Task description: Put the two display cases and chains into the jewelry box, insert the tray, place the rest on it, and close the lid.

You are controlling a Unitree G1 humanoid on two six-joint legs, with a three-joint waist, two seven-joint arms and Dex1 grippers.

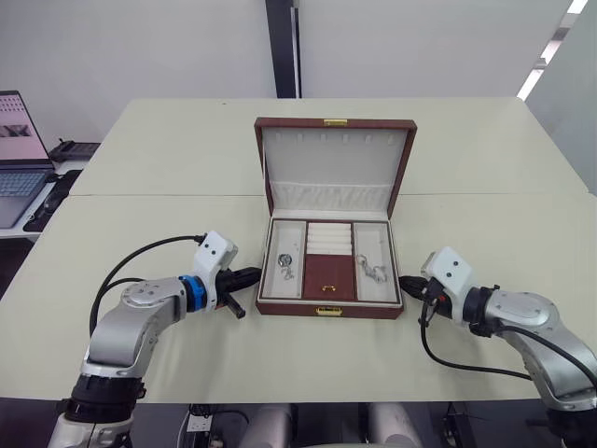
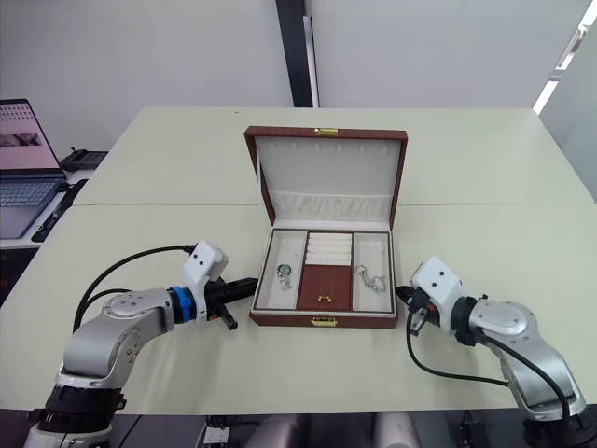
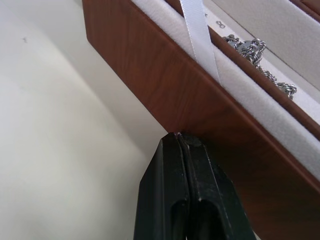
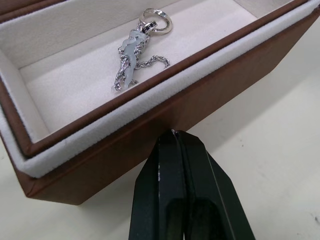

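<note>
Two trinkets lie on your tray (image 1: 328,277), which sits inside the jewelry box (image 1: 330,309) at mid-counter (image 1: 168,159): left trinket (image 1: 286,265) in the left cream compartment, right trinket (image 1: 374,270) in the right one. The lid (image 1: 335,166) stands upright, its cream lining facing you.

No brand or readable writing appears on the box; small marks on the lining in your left wrist view are too small to read.

Your left gripper (image 1: 250,276) has its fingers pressed together, empty, tip at the box's left outer wall. Your right gripper (image 1: 411,283) is likewise pressed together and empty, tip just beside the right wall.

Head views alone show a laptop (image 1: 20,154) off to the left. Your left wrist view adds a white ribbon (image 3: 197,31) running across the box rim.
</note>
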